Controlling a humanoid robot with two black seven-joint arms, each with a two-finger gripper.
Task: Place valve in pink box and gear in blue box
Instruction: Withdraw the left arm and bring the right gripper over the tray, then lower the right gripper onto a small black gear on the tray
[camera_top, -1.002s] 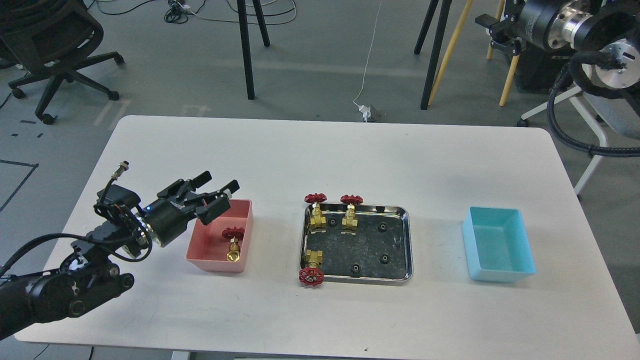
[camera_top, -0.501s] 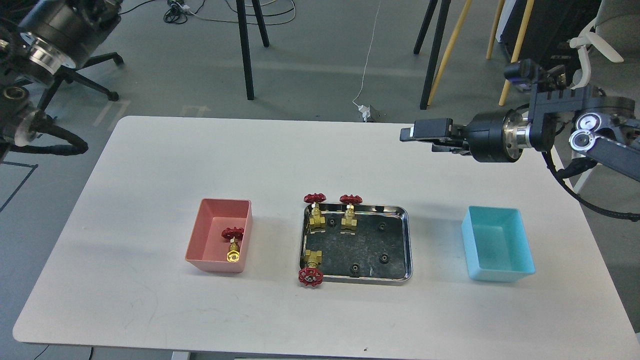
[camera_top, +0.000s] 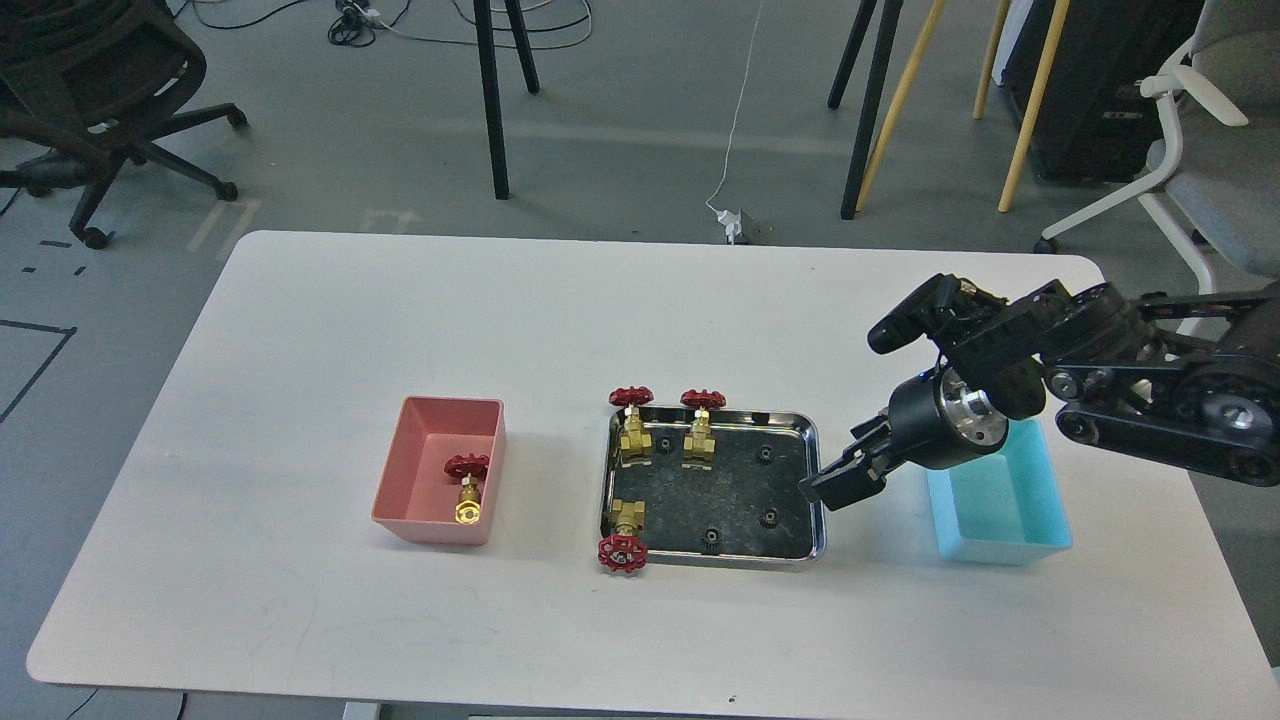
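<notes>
One valve (camera_top: 466, 488) lies inside the pink box (camera_top: 425, 470) at the left. Three more valves (camera_top: 631, 422) sit in the steel tray (camera_top: 730, 412), one of them (camera_top: 622, 538) hanging over its front left rim. Several black gears (camera_top: 768, 517) lie on the tray floor. The blue box (camera_top: 1000, 515) stands at the right, empty as far as it shows; my right arm covers its back left corner. My right gripper (camera_top: 838, 483) hangs well above the tray's right rim, pointing down and left. It is dark and I cannot tell how far apart its fingers are. My left gripper is out of view.
The white table (camera_top: 640, 310) ends close behind the blue box on the right. Chairs, tripod legs and cables stand on the floor beyond the far edge.
My left arm has left the pink box and gone out of view. My right arm has come in from the right and dropped from above the far table to well above the tray's right rim.
</notes>
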